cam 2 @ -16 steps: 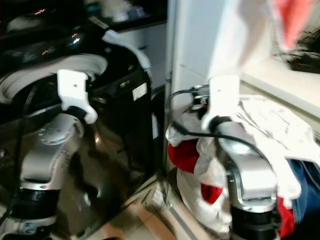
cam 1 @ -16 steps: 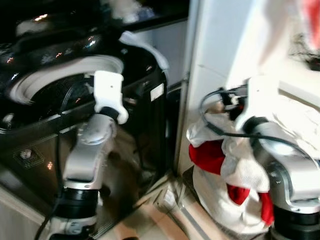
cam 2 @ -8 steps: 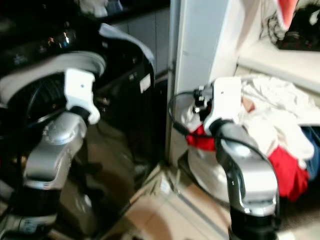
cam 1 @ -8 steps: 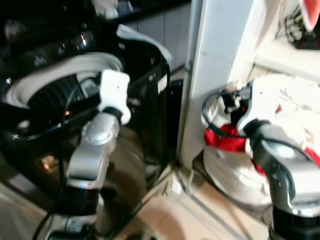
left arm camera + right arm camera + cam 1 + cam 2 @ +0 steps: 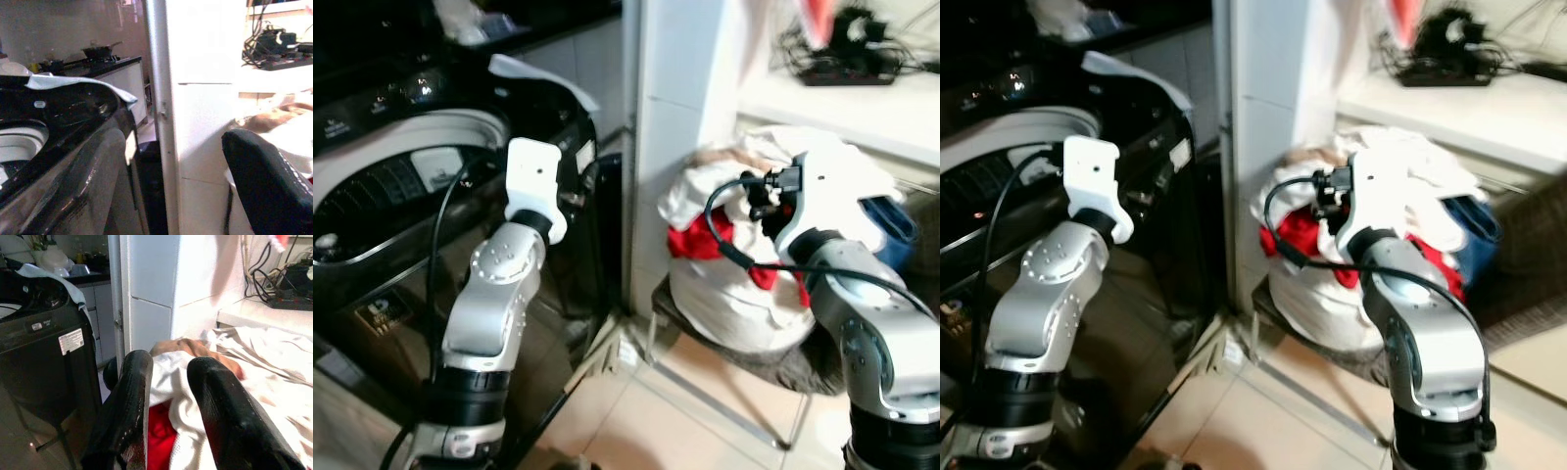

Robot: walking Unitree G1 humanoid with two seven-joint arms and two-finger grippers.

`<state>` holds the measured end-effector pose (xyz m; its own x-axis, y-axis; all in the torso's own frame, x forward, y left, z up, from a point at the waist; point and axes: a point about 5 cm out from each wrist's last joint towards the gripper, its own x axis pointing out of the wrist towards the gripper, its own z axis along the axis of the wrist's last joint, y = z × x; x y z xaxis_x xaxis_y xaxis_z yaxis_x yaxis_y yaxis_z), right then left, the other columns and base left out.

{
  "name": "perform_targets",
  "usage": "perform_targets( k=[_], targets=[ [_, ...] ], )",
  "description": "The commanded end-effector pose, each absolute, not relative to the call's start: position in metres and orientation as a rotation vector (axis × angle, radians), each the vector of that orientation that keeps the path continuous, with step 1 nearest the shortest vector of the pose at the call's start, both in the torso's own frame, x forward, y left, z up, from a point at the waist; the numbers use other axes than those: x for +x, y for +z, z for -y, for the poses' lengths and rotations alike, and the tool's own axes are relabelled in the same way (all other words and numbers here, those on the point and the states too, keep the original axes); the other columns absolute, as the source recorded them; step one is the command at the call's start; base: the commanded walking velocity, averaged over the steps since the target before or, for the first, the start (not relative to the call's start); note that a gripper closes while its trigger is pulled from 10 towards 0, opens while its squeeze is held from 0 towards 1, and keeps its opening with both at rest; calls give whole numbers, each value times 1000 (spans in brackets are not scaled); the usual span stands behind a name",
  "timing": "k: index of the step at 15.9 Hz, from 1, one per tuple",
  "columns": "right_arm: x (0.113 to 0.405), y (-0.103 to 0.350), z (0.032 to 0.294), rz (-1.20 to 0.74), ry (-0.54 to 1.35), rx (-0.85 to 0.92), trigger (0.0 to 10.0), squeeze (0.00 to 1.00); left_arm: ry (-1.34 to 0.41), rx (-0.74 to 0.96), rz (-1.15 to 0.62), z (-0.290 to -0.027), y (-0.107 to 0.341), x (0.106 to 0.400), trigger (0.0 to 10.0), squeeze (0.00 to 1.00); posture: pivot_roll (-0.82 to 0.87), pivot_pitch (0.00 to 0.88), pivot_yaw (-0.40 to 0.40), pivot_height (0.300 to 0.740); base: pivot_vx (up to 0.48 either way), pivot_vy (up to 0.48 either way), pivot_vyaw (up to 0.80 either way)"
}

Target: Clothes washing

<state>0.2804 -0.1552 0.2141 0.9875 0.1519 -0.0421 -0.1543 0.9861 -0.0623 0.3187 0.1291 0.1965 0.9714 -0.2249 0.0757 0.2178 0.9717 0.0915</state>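
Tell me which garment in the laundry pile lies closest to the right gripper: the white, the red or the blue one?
The white garment: the right gripper points straight at it, with the red garment below and the blue garment at the pile's far side.

- I see a home, in the corner where the laundry is done, next to a kitchen.
- A black washing machine [image 5: 431, 196] stands by a white tiled pillar [image 5: 680, 117].
- A heap of clothes [image 5: 773, 235] lies beside it.
- Behind, a stove with a pan [image 5: 100, 50].
- The floor [image 5: 646, 421] is tiled.
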Motion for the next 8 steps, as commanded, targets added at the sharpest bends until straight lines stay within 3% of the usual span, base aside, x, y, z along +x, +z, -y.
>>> perform_targets(
  k=[1, 2, 8],
  targets=[
    [281, 214, 155, -46, 158, -58, 10000, 0, -223, 84, 106, -130, 201, 318, 10000, 0, -11, 0, 29, 740, 289, 0, 0],
    [281, 214, 155, -50, 157, -52, 10000, 0, -223, 81, 106, -130, 201, 318, 10000, 0, -12, 0, 30, 740, 300, 0, -800],
    [282, 215, 156, -44, 176, -89, 10000, 0, -148, 82, 99, -140, 201, 321, 10000, 0, -9, 0, 27, 740, 304, 0, 0]
  ],
)
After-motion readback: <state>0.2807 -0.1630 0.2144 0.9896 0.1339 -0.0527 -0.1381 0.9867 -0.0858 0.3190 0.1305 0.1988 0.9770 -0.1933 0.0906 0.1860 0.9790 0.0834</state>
